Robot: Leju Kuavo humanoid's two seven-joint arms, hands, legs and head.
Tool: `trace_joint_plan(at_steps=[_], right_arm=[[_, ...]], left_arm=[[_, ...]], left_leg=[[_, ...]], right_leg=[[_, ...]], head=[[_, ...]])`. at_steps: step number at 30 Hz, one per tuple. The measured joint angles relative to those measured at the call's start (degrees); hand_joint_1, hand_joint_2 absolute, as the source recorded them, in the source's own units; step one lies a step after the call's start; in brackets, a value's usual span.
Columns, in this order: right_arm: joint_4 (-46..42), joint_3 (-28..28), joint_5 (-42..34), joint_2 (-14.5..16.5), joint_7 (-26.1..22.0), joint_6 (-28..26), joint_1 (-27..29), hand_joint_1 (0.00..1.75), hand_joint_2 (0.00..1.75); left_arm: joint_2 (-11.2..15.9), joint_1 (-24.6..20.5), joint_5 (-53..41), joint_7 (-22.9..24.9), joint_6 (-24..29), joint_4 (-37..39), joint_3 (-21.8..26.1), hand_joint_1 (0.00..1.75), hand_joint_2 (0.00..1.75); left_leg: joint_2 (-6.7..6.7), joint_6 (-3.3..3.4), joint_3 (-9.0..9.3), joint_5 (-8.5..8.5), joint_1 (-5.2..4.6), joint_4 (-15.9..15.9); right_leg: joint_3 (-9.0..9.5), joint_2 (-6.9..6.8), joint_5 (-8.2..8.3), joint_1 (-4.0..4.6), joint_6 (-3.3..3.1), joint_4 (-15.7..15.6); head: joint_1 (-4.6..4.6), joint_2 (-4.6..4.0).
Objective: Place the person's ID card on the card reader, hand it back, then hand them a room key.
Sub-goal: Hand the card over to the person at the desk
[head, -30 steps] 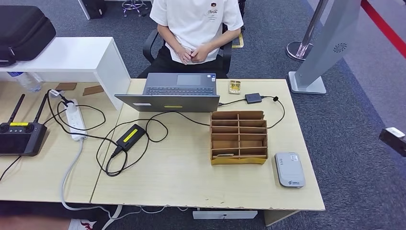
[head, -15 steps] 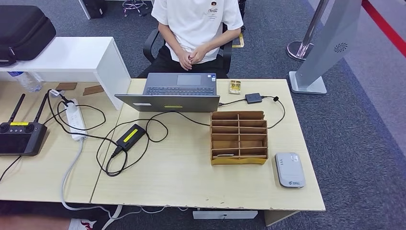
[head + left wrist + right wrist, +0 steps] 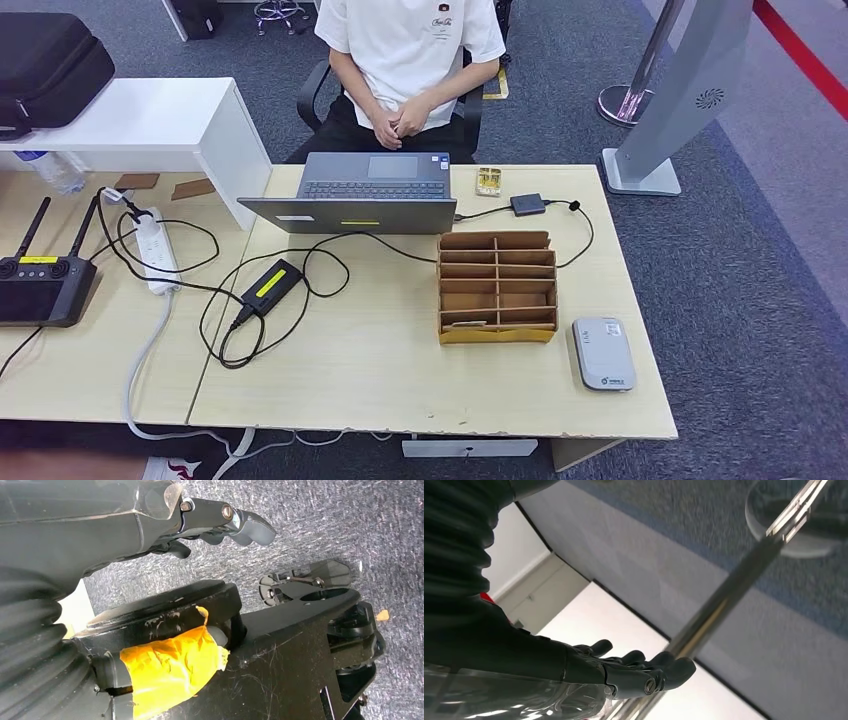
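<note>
The grey-white card reader (image 3: 603, 353) lies flat near the table's right front corner. Left of it stands a cardboard slotted organizer (image 3: 497, 287), with a pale card (image 3: 466, 323) lying in its lower left slot. A person in a white shirt (image 3: 410, 45) sits behind the laptop with their hands (image 3: 400, 122) clasped in their lap. My left hand (image 3: 220, 522) hangs over grey carpet, fingers stretched out, holding nothing. In the right wrist view my right hand (image 3: 624, 667) has its fingers loosely extended and apart, with nothing in them, near a chrome post.
An open laptop (image 3: 360, 190), its power brick (image 3: 271, 283) and looped cables cover the table's left-middle. A small yellow item (image 3: 488, 181) and a dark adapter (image 3: 528, 204) lie at the back. A remote controller (image 3: 40, 288) and power strip (image 3: 156, 250) sit left. A grey kiosk stand (image 3: 670, 100) is at right.
A second ago my right hand showed at the right edge of the head view; it has since dropped out of that view. The person's hands shifted slightly.
</note>
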Motion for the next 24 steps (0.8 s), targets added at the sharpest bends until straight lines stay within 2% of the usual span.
trace_joint_plan(at_steps=[10,24], right_arm=[[1.27,-0.2,2.6,10.93,3.46,4.08,0.18,0.0,1.75],[1.71,-0.12,4.73,24.9,4.21,10.35,-0.33,0.0,1.75]], left_arm=[[0.0,0.0,0.6,0.59,-0.02,0.0,0.77,0.0,1.75],[-0.23,-0.3,1.56,2.42,0.33,0.0,0.98,0.0,1.75]], left_leg=[[0.06,-0.04,0.02,0.02,0.05,-0.01],[0.06,-0.17,0.02,0.07,0.07,-0.02]], right_leg=[[0.02,0.07,0.01,0.05,-0.02,0.01],[0.02,0.08,0.0,0.06,-0.03,0.02]], head=[[0.02,0.0],[0.03,0.0]])
